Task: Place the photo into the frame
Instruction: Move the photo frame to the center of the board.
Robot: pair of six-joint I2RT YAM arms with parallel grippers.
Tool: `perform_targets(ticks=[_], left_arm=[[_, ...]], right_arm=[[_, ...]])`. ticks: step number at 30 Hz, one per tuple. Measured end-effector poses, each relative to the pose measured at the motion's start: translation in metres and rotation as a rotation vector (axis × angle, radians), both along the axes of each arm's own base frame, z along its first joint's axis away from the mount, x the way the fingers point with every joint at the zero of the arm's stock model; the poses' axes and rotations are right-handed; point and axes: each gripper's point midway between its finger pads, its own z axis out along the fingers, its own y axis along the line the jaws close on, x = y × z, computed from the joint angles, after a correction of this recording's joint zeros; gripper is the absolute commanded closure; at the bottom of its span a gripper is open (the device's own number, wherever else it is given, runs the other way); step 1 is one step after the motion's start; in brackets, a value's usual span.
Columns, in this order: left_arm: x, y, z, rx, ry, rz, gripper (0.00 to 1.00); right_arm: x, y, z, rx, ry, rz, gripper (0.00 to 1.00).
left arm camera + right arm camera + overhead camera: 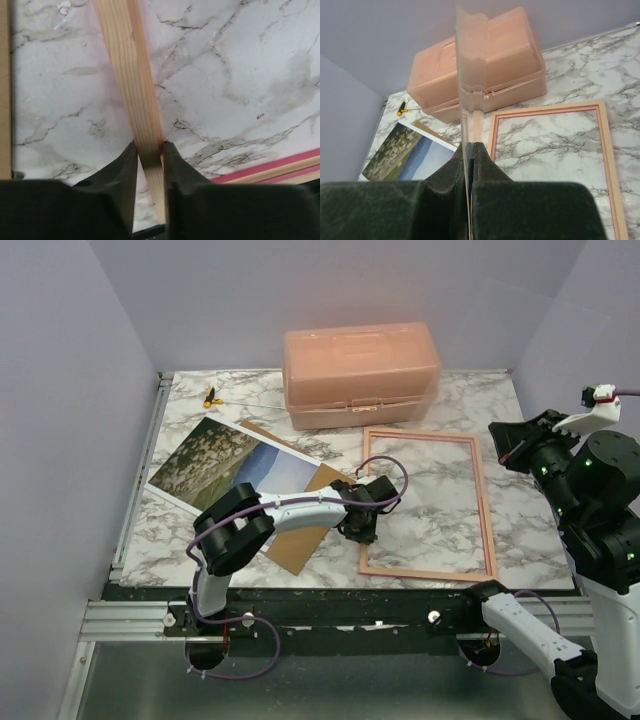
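The frame (483, 502), a thin pinkish light-wood border, lies flat at centre right, and marble shows through it. My left gripper (358, 527) is at its left rail. In the left wrist view the fingers (129, 165) are shut on that wooden rail (131, 75). The photo (235, 465) lies picture side up at the left on a brown backing board (300, 535). My right gripper (507, 445) is raised at the right. In the right wrist view it (468, 145) is shut on a clear pane (465, 75) held upright and seen edge-on. That view also shows the frame (549, 107) and the photo (405, 152).
A salmon-pink lidded box (360, 375) stands at the back centre, just behind the frame, and also shows in the right wrist view (500, 60). A small yellow-and-black tool (210, 396) lies at the back left. Purple walls close in the table on three sides.
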Motion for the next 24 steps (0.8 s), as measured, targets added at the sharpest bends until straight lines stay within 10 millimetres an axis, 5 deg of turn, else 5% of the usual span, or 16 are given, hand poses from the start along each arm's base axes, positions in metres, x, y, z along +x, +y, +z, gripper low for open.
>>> perform_targets(ticks=[9,18,24], left_arm=[[0.002,0.002,0.011,-0.013,-0.024,0.020,1.00],[0.000,0.032,0.055,-0.034,-0.107,0.067,1.00],[-0.007,0.056,0.052,-0.013,-0.115,0.105,1.00]], right_arm=[[0.003,0.001,-0.012,-0.008,0.027,-0.002,0.99],[0.007,0.003,-0.023,-0.011,0.057,0.000,0.99],[0.012,0.009,-0.037,-0.012,0.097,0.021,0.99]])
